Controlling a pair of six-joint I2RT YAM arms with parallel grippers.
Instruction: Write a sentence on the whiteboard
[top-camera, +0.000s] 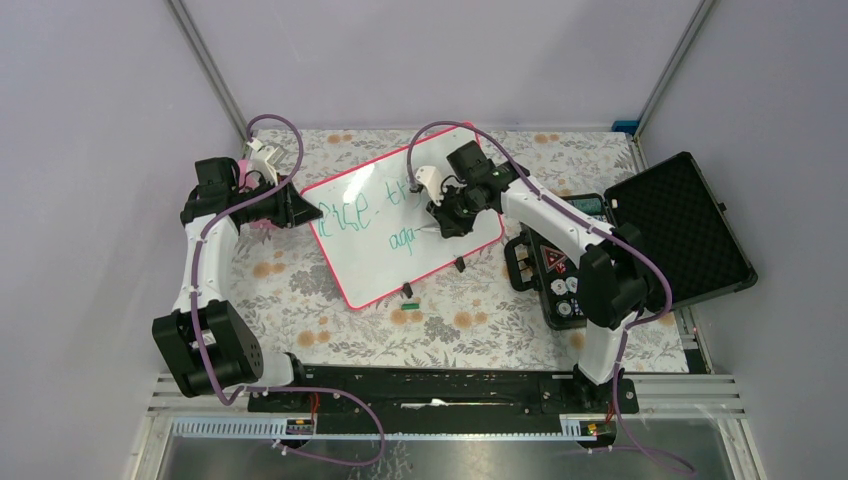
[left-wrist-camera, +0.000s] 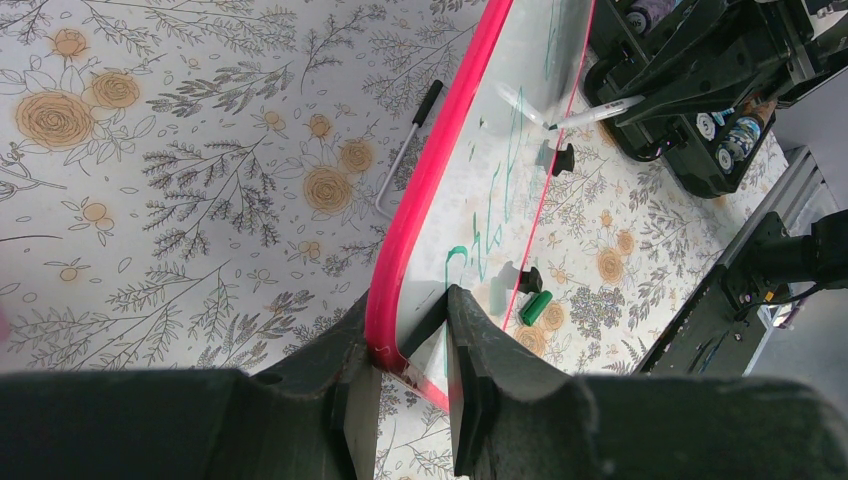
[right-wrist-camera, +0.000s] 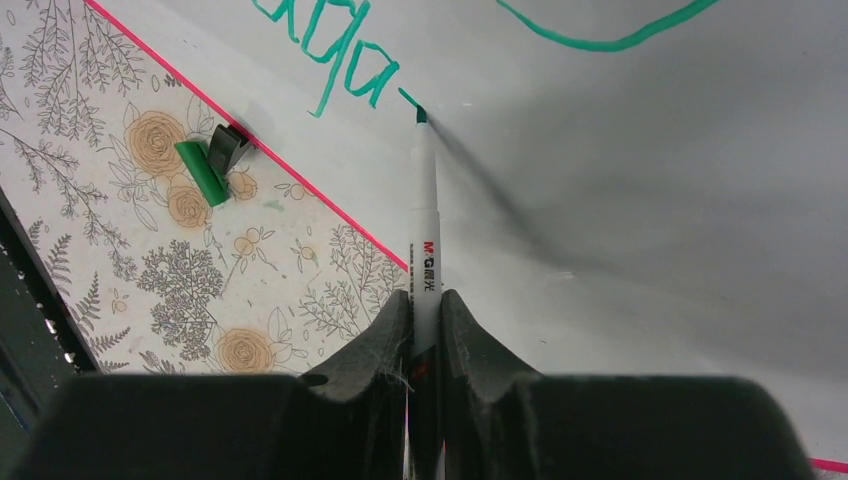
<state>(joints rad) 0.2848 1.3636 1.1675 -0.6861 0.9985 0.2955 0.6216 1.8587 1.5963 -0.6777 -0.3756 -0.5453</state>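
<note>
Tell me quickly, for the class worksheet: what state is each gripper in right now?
The left gripper: closed on the pink edge of the whiteboard.
The right gripper: closed on the marker, tip touching the board.

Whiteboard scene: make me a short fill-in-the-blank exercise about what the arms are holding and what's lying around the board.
1. The right gripper is shut on a white ____ whose tip touches the whiteboard.
2. The left gripper is shut on the whiteboard's pink-red ____.
3. The sentence is written in ____ ink.
4. A loose green ____ lies on the floral tablecloth beside a black clip.
Missing words: marker, frame, green, cap.
</note>
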